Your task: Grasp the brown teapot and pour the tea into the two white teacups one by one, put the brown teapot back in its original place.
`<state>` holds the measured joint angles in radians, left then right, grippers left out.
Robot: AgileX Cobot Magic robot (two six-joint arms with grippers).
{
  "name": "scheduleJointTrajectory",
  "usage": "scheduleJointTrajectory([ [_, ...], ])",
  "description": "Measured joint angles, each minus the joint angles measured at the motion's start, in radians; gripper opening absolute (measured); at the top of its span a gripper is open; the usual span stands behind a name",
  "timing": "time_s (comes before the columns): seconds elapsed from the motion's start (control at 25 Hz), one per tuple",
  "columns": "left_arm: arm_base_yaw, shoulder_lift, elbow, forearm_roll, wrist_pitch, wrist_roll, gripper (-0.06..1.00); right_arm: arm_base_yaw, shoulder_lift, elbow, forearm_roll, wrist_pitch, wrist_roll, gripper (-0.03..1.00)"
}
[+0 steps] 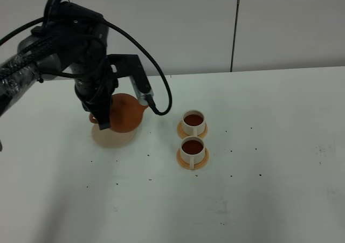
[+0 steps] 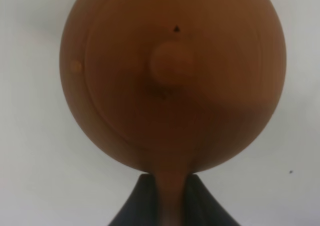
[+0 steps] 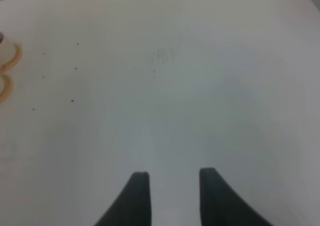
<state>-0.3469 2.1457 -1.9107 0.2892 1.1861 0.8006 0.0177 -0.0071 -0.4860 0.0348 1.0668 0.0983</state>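
The brown teapot (image 1: 125, 113) is upright over the cream-beige disc (image 1: 110, 139) at the left, its spout pointing right toward the cups. I cannot tell whether it rests on the disc. My left gripper (image 1: 102, 122) is shut on the teapot's handle. In the left wrist view the round teapot (image 2: 170, 80) is seen from above, its handle pinched in my left gripper (image 2: 171, 201). The two white teacups (image 1: 193, 122) (image 1: 192, 148) stand on orange coasters, both holding dark tea (image 1: 193, 119). My right gripper (image 3: 174, 181) is open over bare table, with nothing between its fingers.
The white table (image 1: 269, 146) carries small dark specks around the cups. The coasters' edges (image 3: 12, 60) show at one side of the right wrist view. A black cable (image 1: 161, 92) loops from the left arm down beside the teapot's spout.
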Motion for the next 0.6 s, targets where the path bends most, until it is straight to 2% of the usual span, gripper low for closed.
scheduleJointTrajectory([
  [0.16, 0.027, 0.038, -0.001, -0.003, -0.004, -0.012, 0.17, 0.000, 0.000, 0.000, 0.000, 0.000, 0.000, 0.24],
  [0.44, 0.027, 0.109, -0.001, -0.016, -0.104, -0.052, 0.17, 0.000, 0.000, 0.000, 0.000, 0.000, 0.000, 0.24],
  [0.6, 0.027, 0.116, -0.001, -0.016, -0.118, -0.064, 0.17, 0.000, 0.000, 0.000, 0.000, 0.000, 0.000, 0.24],
])
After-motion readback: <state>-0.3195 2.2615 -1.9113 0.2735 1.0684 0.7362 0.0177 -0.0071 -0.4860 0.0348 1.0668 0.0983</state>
